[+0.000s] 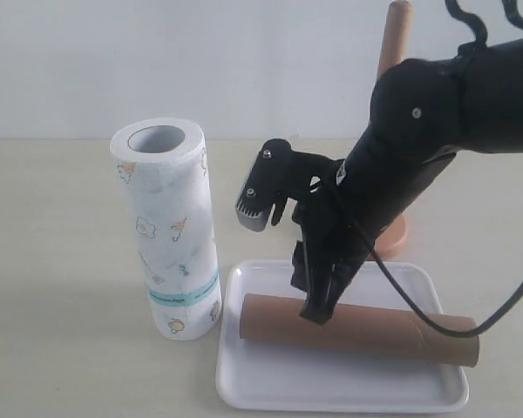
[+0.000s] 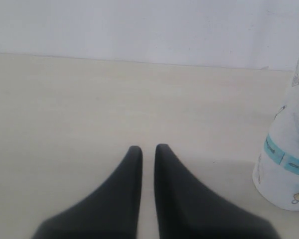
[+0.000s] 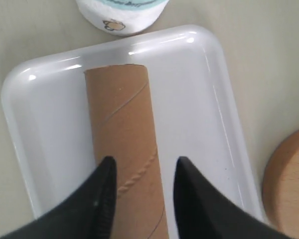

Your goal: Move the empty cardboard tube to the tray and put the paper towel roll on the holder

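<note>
The long brown cardboard tube (image 1: 375,331) is lying in the glossy white tray (image 1: 244,383). The right gripper (image 3: 145,159) is hovering above it, fingers apart. The left gripper (image 2: 148,148) has its fingers nearly together. Next, probably: closing the right gripper on the cardboard tube.

One empty cardboard tube (image 1: 375,331), one tray (image 1: 331,385), one paper towel roll (image 1: 170,235), one holder (image 1: 392,54) with a single pole (image 1: 396,24) on a single disc base (image 1: 396,238). Two grippers, one left gripper (image 2: 148,148) and one right gripper (image 3: 145,162), each with two dark fingers (image 3: 102,199).

Right pincer (image 3: 145,159) points down, spread; left pincer (image 2: 148,147) nearly closed.
</note>
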Tool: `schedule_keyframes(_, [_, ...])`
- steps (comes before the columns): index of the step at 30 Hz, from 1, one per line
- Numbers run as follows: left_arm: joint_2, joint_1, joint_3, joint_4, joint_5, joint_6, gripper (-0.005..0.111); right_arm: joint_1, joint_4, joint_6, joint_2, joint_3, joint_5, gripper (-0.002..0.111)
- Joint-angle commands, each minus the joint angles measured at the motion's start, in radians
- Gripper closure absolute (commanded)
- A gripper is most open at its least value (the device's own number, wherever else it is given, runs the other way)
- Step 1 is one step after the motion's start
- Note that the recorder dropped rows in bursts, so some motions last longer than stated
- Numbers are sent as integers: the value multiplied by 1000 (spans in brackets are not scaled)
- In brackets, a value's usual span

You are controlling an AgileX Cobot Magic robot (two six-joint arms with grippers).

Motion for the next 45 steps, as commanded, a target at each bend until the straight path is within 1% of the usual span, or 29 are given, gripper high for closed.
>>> schedule_keyframes(1, [-4,5,4,0,1,-7,98,-4,-6,9,-79,-4,42,106])
schedule_keyframes(4, [-4,5,4,0,1,-7,98,-4,-6,39,-121,-4,59,108])
schedule_keyframes(13, [-4,5,4,0,1,-7,98,-4,-5,254,-282,5,127,108])
schedule_keyframes(20, [-4,5,4,0,1,-7,98,-4,-2,341,-539,152,15,108])
schedule_keyframes(26, [-4,5,4,0,1,-7,98,-4,-5,400,-826,348,-162,108])
schedule_keyframes(29, [-4,5,4,0,1,-7,98,-4,3,467,-961,404,-169,108])
schedule_keyframes(32, [-4,5,4,0,1,-7,98,-4,3,492,-1086,409,-136,108])
schedule_keyframes(38, [-4,5,4,0,1,-7,98,-4,3,492,-1290,409,-147,108])
schedule_keyframes(42, [-4,5,4,0,1,-7,98,-4,3,499,-1393,409,-147,108])
schedule_keyframes(45, [-4,5,4,0,1,-7,98,-4,3,499,-1424,409,-147,108])
